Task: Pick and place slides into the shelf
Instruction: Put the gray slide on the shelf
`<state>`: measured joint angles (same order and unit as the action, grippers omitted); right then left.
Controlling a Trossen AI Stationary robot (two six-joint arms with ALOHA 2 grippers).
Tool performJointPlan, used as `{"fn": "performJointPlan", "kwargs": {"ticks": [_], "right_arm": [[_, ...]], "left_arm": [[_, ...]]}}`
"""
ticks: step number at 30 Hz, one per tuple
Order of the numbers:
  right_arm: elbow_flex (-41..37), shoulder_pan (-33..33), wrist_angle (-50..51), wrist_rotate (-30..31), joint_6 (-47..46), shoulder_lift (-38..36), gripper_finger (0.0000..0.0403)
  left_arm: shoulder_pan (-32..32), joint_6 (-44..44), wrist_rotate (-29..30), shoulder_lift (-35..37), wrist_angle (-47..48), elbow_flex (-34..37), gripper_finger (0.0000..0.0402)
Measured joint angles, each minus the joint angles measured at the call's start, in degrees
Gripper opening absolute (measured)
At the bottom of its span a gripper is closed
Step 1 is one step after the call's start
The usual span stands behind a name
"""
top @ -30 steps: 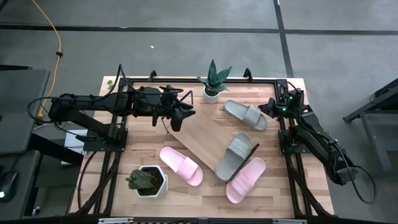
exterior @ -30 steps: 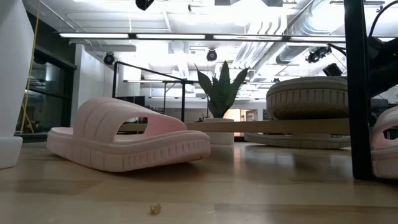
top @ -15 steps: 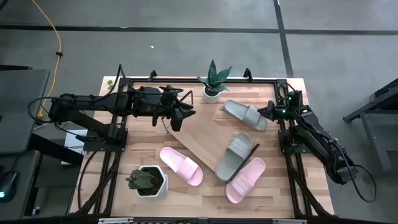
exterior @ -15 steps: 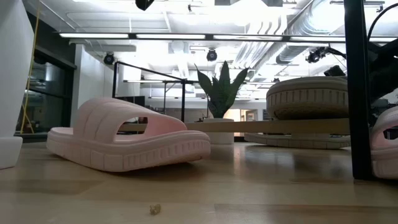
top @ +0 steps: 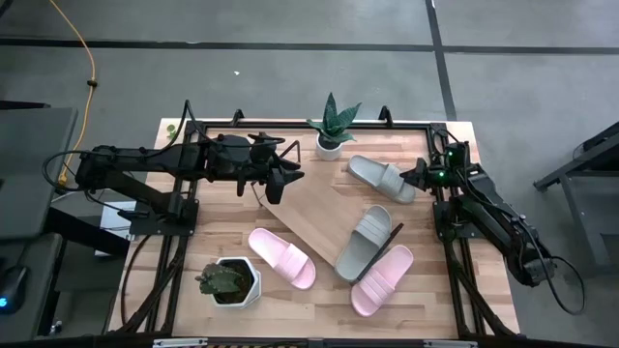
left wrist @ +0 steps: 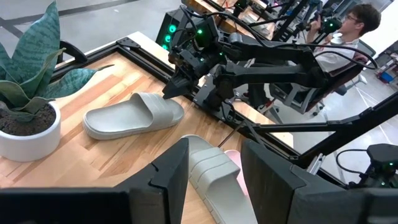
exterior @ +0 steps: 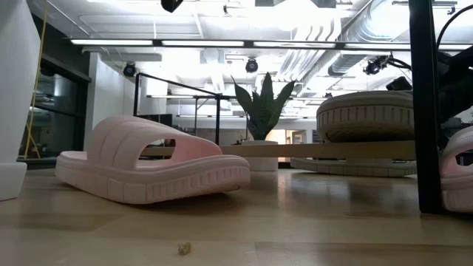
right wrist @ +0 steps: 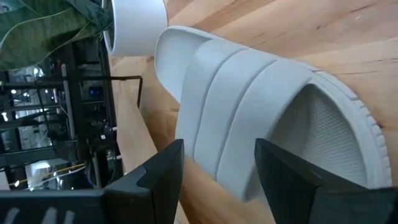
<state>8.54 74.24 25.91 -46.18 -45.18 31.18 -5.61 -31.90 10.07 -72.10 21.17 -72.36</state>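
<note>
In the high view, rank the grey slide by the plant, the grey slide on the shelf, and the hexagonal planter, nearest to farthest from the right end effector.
1. Grey slide, just beside the right end effector.
2. Grey slide on the shelf, mid-table.
3. Hexagonal planter, near-left corner.

Left dark six-joint arm stretched across table's far left side, left two-finger gripper (top: 279, 182) with fingers parted, nothing between them. Right dark arm along right edge, right two-finger gripper (top: 418, 174) parted too, holding nothing.
</note>
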Motion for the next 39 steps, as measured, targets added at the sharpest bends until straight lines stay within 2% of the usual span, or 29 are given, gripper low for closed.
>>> {"fn": "performJointPlan", "kwargs": {"ticks": [6, 11, 18, 39], "right_arm": [[0.0, 0.0, 0.08, 0.36, -1.35, 0.0, 0.0188], [0.0, 0.0, 0.0, 3.52, -1.34, 0.19, 0.0188], [0.0, -0.01, 0.0, 5.09, 0.11, 3.5, 0.0188], [-0.04, -0.02, -2.86, 5.12, 0.2, 4.87, 0.0188]], "left_arm": [[0.0, 0.02, 0.0, 0.0, 0.0, 0.0, 0.0136], [0.0, 0.07, 0.0, 0.0, 0.0, 0.0, 0.0136], [0.0, 0.13, 0.02, 0.0, 0.0, 0.0, 0.0136], [0.0, 0.59, 0.92, 0.0, 0.0, 0.0, 0.0136]]}}
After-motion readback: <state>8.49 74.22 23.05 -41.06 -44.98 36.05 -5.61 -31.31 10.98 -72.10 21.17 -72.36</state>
